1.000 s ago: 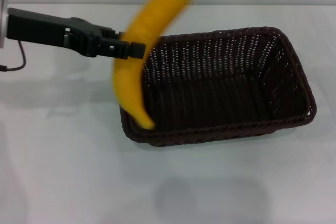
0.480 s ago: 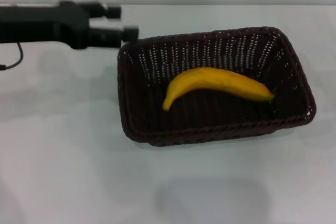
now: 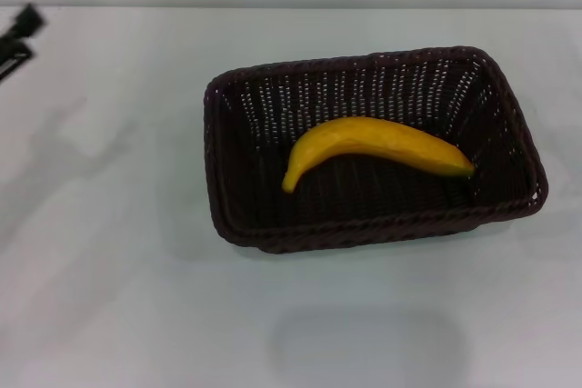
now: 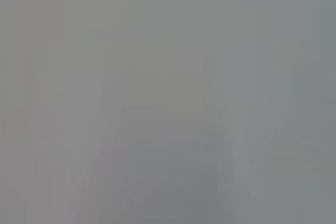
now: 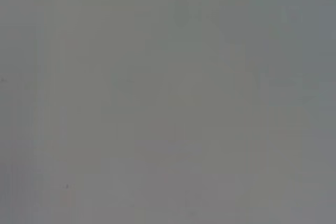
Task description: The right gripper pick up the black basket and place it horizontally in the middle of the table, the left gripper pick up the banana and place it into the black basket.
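Left gripper (image 3: 16, 34): black tip at the head view's far edge, about 10 o'clock from the basket, well apart from it; whether its claw is apart or together cannot be told.
Table (image 3: 109, 297): white, bearing the basket.
Black basket (image 3: 238, 233): lying lengthwise near the table's middle.
Banana (image 3: 375, 144): resting inside the basket, stem end toward 3 o'clock.
Wrist views: plain grey, nothing discernible.

The left gripper (image 3: 18, 34) is cut off at the upper left edge. Both wrist views show only grey blur.
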